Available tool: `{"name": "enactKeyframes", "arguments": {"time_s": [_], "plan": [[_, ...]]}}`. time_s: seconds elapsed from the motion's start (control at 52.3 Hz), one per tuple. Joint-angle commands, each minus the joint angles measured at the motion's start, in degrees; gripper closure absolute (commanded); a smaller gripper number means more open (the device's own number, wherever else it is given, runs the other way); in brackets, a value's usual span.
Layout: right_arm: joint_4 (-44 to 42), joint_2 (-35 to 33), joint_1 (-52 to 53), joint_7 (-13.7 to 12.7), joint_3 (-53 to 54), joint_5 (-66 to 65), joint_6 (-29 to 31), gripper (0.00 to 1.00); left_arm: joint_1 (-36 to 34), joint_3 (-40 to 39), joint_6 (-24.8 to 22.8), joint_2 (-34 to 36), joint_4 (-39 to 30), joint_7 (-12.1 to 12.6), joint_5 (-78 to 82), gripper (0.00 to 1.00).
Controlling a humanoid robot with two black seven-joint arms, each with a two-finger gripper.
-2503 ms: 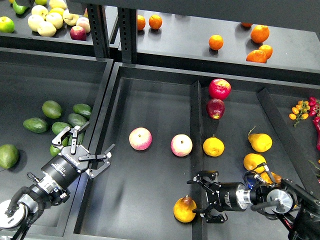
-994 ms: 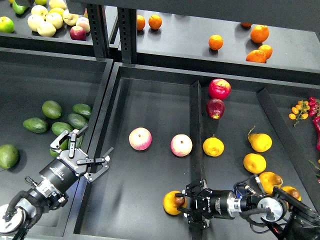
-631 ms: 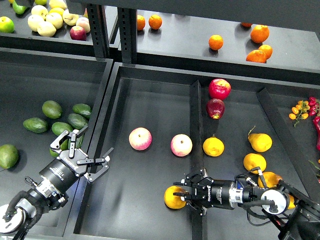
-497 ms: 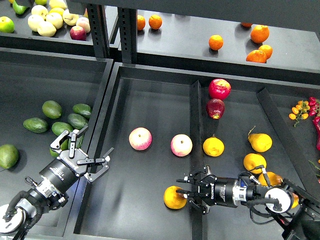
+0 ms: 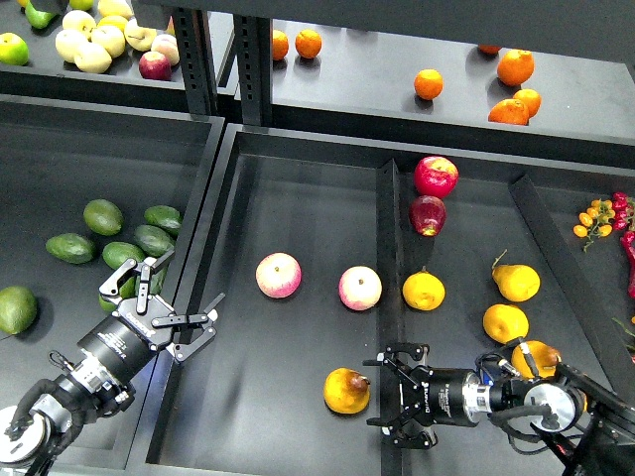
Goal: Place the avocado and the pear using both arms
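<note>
The pear (image 5: 346, 391), golden yellow-orange with a brown patch by its stem, lies on the floor of the middle bin (image 5: 288, 208), near its front right. My right gripper (image 5: 393, 394) is open and empty, just right of the pear and apart from it, over the divider (image 5: 388, 248). Several dark green avocados lie in the left bin (image 5: 60, 159). The nearest one (image 5: 121, 254) is just behind my left gripper (image 5: 190, 281), and an elongated one (image 5: 71, 248) lies further left. My left gripper is open and empty over the wall between the left and middle bins.
Two pink-and-yellow apples (image 5: 279, 275) (image 5: 360, 288) lie mid-bin. Red apples (image 5: 436, 176), a yellow fruit (image 5: 424, 291) and yellow pears (image 5: 516, 282) lie right of the divider. A paler green fruit (image 5: 15, 308) is far left. Oranges (image 5: 429, 83) sit on the back shelf.
My right gripper, around the pear a second ago, has opened and drawn back to the right. The pear stays in the middle bin, left of where it first lay. The left arm barely moved.
</note>
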Motion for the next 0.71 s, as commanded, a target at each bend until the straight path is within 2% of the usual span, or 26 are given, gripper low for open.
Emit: {"name": "enactKeyframes", "arguments": {"time_s": [0.0, 0.497, 0.688], "plan": [[-2.1, 1.7, 0.3, 0.0, 0.0, 0.0, 0.0, 0.08, 0.0, 0.0, 0.0, 0.0, 0.1, 0.0, 0.0, 0.01], [-11.3, 8.2, 2.4, 0.0, 0.0, -1.5, 0.0, 0.11, 0.0, -0.2, 0.0, 0.0, 0.1, 0.0, 0.0, 0.01], [-12.4, 8.7, 2.4, 0.0, 0.0, -1.8, 0.0, 0.22, 0.3, -0.1, 0.0, 0.0, 0.1, 0.0, 0.0, 0.01]]}}
